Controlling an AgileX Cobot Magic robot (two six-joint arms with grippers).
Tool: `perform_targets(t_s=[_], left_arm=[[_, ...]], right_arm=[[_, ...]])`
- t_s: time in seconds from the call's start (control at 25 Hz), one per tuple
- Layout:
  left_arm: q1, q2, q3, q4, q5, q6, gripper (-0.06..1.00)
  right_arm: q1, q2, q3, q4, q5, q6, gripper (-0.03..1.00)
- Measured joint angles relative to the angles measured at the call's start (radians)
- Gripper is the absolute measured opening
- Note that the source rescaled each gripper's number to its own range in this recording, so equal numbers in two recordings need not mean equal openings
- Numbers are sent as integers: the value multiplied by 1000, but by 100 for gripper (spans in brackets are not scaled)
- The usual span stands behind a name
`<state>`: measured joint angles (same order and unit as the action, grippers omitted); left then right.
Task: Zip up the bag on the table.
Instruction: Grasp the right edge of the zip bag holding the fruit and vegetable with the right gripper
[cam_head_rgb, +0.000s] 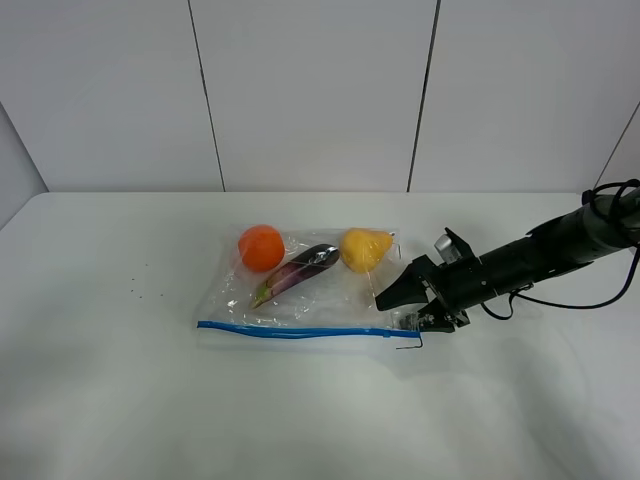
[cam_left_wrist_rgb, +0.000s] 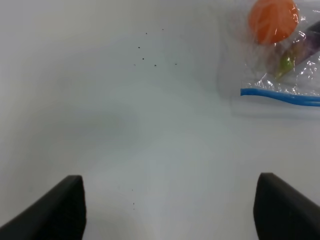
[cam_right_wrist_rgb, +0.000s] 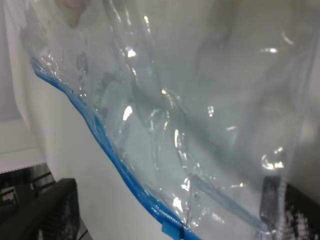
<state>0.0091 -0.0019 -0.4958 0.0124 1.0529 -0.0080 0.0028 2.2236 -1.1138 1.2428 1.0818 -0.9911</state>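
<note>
The clear crinkly bag (cam_head_rgb: 300, 300) lies flat on the white table (cam_head_rgb: 120, 400). Inside it are an orange (cam_head_rgb: 261, 247), a purple eggplant (cam_head_rgb: 295, 272) and a yellow fruit (cam_head_rgb: 362, 249). Its blue zipper strip (cam_head_rgb: 290, 331) runs along the near edge. My right gripper (cam_head_rgb: 425, 322) is at the strip's right end. In the right wrist view it (cam_right_wrist_rgb: 169, 185) is open, its fingers (cam_right_wrist_rgb: 60, 210) either side of the bag's corner (cam_right_wrist_rgb: 210, 125), with the blue strip (cam_right_wrist_rgb: 100, 135) and slider (cam_right_wrist_rgb: 171, 231) between them. My left gripper (cam_left_wrist_rgb: 169, 182) is open and empty over bare table, left of the bag (cam_left_wrist_rgb: 285, 65).
A small black bent-line mark (cam_head_rgb: 410, 345) lies just off the bag's near right corner. Tiny dark specks (cam_head_rgb: 140, 290) dot the table to the left. White wall panels (cam_head_rgb: 310, 90) stand behind the table's far edge. The right arm (cam_head_rgb: 540, 255) reaches in from the right.
</note>
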Motion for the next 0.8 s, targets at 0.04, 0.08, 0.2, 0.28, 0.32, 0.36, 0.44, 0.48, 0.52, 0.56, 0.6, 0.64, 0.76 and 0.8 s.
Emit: perform_targets(t_s=[0.04,0.08,0.2,0.28,0.32,0.36,0.44,0.48,0.52,0.56,0.6,0.64,0.76,0.8], left_arm=[[0,0,0,0,0,0,87],[0,0,0,0,0,0,87],[0,0,0,0,0,0,87],[0,0,0,0,0,0,87],[0,0,0,0,0,0,87],[0,0,0,0,0,0,87],[0,0,0,0,0,0,87],[0,0,0,0,0,0,87],[0,0,0,0,0,0,87],[0,0,0,0,0,0,87],[0,0,0,0,0,0,87],[0,0,0,0,0,0,87],[0,0,0,0,0,0,87],[0,0,0,0,0,0,87]], right_arm=[[0,0,0,-3,-2,0,81],[0,0,0,-7,-5,0,80],[-3,0,0,-9,-7,0,71],[-3,0,0,-10,-7,0,66],[-3,0,0,-10,-6,0,64],[-3,0,0,-10,-6,0,61],[-3,0,0,-11,-6,0,55],[-3,0,0,-12,-6,0,52],[-3,0,0,-12,-6,0,48],[-3,0,0,-12,-6,1,45],[-3,0,0,-12,-6,1,43],[-3,0,0,-13,-3,1,42],[-3,0,0,-14,2,1,40],[-3,0,0,-14,2,1,38]])
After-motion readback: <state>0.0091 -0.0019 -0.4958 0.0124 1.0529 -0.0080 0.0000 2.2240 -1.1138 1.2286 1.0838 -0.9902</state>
